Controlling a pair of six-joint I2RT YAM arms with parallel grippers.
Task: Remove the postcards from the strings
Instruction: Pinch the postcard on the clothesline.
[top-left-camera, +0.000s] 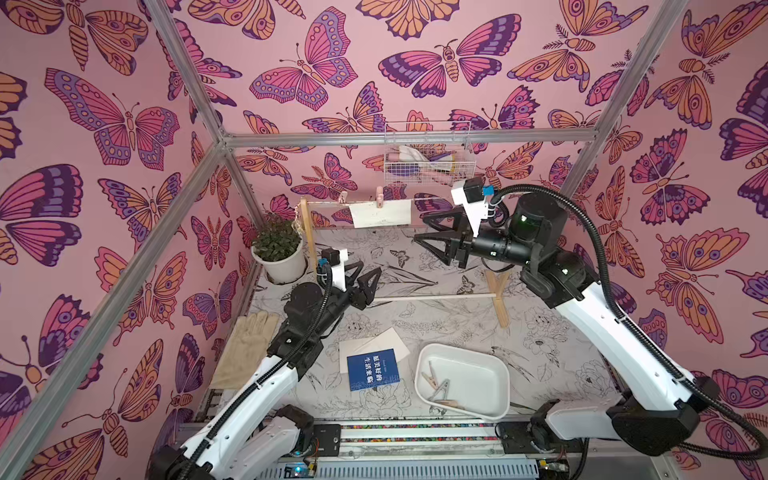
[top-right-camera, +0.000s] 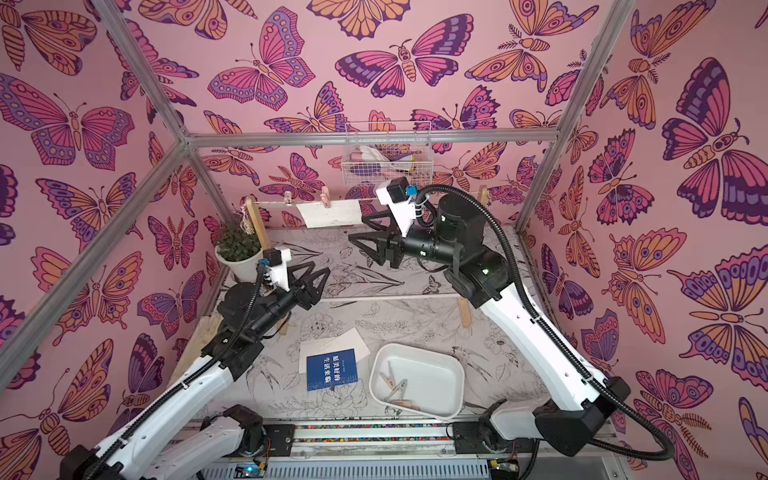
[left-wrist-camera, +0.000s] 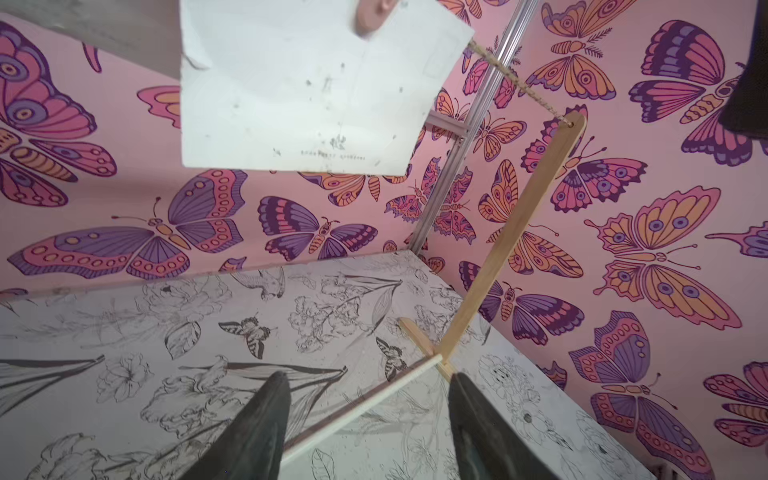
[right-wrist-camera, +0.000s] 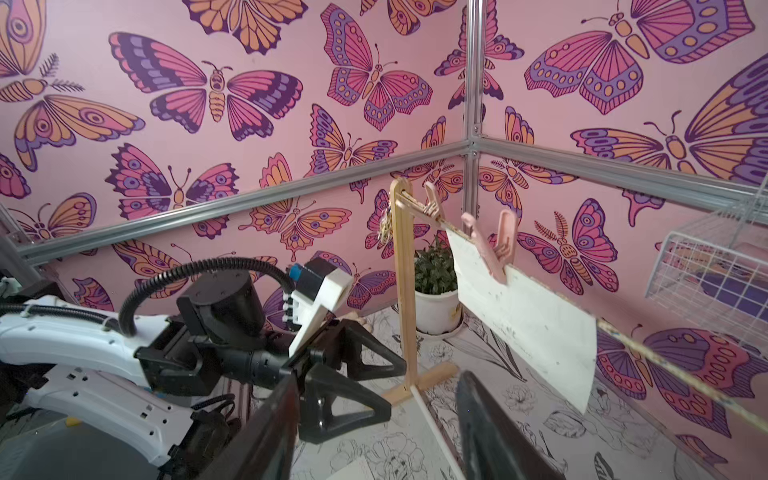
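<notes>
One card (top-left-camera: 380, 212) hangs pegged to the string (left-wrist-camera: 513, 81). Left gripper (top-left-camera: 370, 268) and right gripper (top-left-camera: 419, 227) gape empty; next, probably unclip the peg (top-left-camera: 379, 198).

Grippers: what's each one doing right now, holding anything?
Left gripper: open, holding nothing.
Right gripper: open, holding nothing.

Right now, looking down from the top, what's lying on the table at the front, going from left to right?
In a top view: glove → blue card → tray.
</notes>
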